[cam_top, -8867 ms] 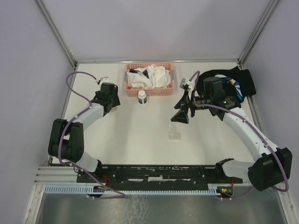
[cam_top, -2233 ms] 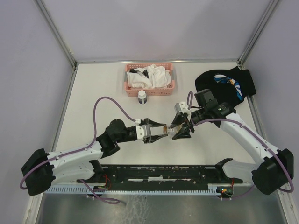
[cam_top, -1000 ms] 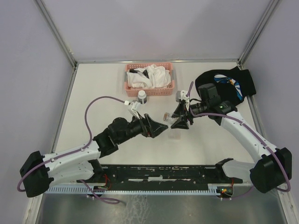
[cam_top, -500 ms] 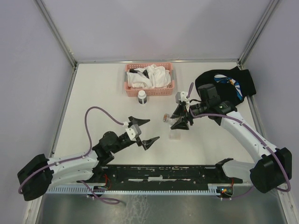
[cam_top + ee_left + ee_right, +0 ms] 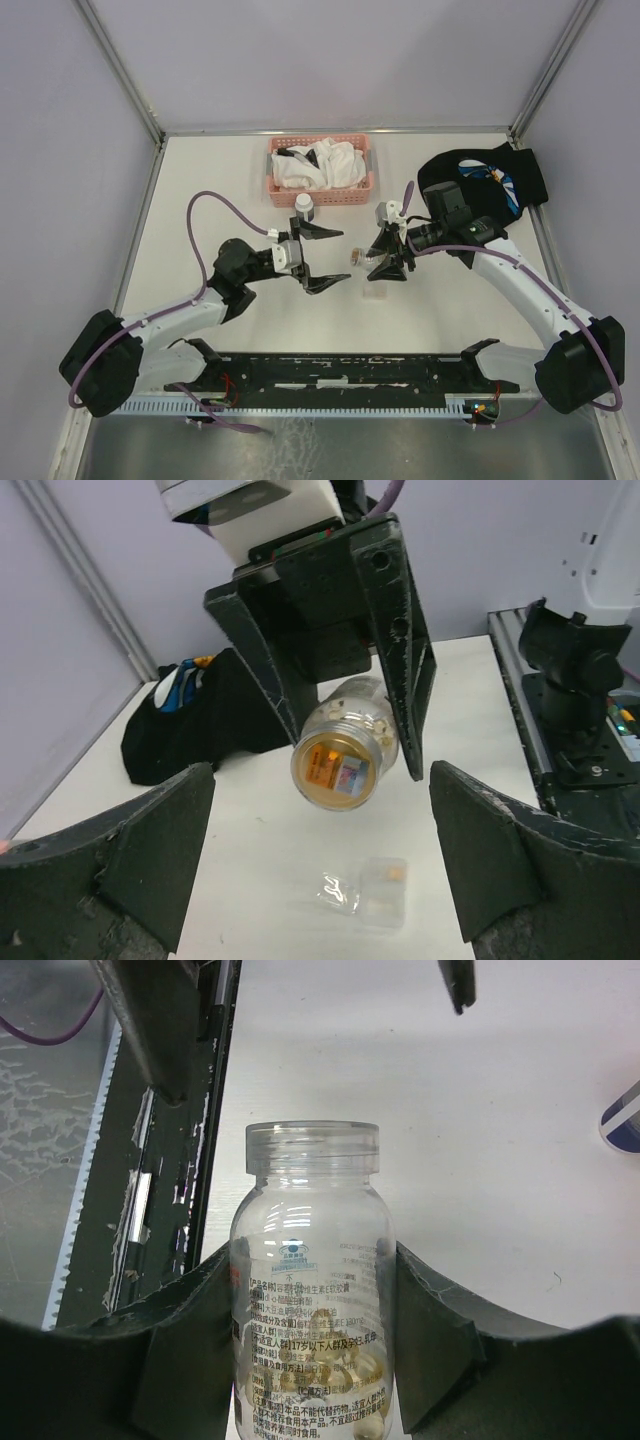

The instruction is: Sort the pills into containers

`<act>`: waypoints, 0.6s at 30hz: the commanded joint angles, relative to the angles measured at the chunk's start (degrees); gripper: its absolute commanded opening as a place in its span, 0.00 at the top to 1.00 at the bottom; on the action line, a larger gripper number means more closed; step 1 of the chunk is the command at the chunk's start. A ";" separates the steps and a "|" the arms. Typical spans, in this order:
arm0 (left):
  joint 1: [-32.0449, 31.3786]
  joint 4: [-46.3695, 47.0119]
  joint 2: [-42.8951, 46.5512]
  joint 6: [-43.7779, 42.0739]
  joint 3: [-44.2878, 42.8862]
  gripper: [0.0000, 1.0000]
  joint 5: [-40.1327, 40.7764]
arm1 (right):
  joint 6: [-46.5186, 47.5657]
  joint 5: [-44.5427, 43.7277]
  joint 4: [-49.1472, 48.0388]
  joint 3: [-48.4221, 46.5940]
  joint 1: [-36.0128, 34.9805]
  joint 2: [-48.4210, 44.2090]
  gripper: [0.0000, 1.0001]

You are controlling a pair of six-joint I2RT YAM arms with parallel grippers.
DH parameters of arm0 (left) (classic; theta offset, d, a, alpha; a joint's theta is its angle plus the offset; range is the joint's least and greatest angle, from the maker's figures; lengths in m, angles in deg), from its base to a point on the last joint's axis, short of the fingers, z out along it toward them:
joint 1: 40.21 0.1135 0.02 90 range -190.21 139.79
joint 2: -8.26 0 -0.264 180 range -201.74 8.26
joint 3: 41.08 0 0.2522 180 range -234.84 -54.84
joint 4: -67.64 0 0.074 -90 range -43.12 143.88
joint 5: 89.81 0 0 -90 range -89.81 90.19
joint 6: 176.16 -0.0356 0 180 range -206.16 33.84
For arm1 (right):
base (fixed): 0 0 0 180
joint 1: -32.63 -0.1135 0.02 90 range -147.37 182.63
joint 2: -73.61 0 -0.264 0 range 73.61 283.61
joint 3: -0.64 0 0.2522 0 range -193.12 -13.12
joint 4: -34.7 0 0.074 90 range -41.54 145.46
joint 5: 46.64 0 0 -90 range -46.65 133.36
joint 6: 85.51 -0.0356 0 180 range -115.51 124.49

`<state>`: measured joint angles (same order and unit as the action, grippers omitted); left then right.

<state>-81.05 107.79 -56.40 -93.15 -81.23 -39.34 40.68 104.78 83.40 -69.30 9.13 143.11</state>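
Observation:
My right gripper [image 5: 383, 254] is shut on a clear pill bottle [image 5: 362, 258], held tilted above the table. In the right wrist view the bottle [image 5: 312, 1260] stands between the fingers [image 5: 190, 1330], with yellowish pills [image 5: 335, 1380] at its bottom. My left gripper [image 5: 318, 258] is open and empty, facing the bottle from the left. In the left wrist view the bottle's golden end [image 5: 343, 762] points at the camera. The container [image 5: 375, 294], a small clear box, lies on the table under the bottle. It shows an orange pill [image 5: 396, 872] in one compartment.
A pink basket [image 5: 320, 188] with white cloths stands at the back. A small white-capped bottle [image 5: 303, 207] stands just in front of it. A black cloth [image 5: 480, 178] lies at the back right. The container's clear lid lies open beside it.
My left gripper has swung from beside the basket up and across towards the bottle, still open. The right gripper has barely moved but has closed on the bottle.

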 commanded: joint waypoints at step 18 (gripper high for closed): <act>0.11 -6.15 -8.90 2.97 -10.69 0.26 -12.15 | 1.61 2.80 0.10 -2.26 0.10 -0.85 0.98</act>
<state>-81.05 102.02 -64.27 -91.44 -89.15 -49.83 41.46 105.07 83.72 -69.30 9.13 143.11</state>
